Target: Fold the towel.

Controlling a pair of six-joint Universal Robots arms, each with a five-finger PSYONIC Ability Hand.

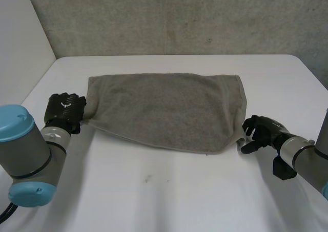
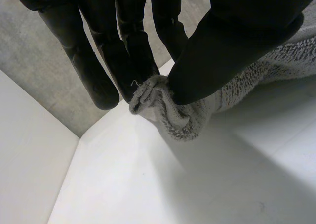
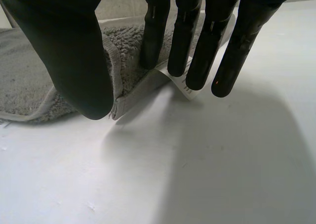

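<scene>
A grey towel (image 1: pixel 169 109) lies folded in two across the middle of the white table (image 1: pixel 169 196). My left hand (image 1: pixel 64 111) is at its near left corner. In the left wrist view the thumb (image 2: pixel 222 56) and fingers pinch a bunched corner of towel (image 2: pixel 173 117), lifted a little off the table. My right hand (image 1: pixel 261 132) is at the towel's near right corner. There its fingers (image 3: pixel 197 51) stand straight, the thumb (image 3: pixel 69 51) is spread apart from them, and the towel's hem (image 3: pixel 123 93) with a white label (image 3: pixel 187 91) lies between them, ungripped.
A grey wall (image 1: pixel 169 17) rises behind the table's far edge. Bare table lies between the towel and the near edge, with a small dark speck (image 1: pixel 147 179) on it.
</scene>
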